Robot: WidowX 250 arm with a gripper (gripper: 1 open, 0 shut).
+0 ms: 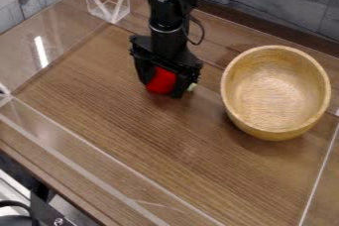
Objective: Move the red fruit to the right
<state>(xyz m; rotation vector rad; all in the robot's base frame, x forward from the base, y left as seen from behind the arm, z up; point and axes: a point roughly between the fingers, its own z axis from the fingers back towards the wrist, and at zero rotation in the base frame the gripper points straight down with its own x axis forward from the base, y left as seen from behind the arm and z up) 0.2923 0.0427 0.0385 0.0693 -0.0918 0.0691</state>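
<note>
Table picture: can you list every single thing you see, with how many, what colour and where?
red fruit: one, bright red with a bit of green at its right side, on the table left of the bowl, between the pincer's fingers
wooden bowl: one, light wood, empty, on the right side of the table
table: one, dark brown wood grain, under everything
clear walls: see-through plastic, standing around the table's edges
robot arm: one, black, reaching down from the top
pincer: one, black, open, pointing down around the red fruit
</note>
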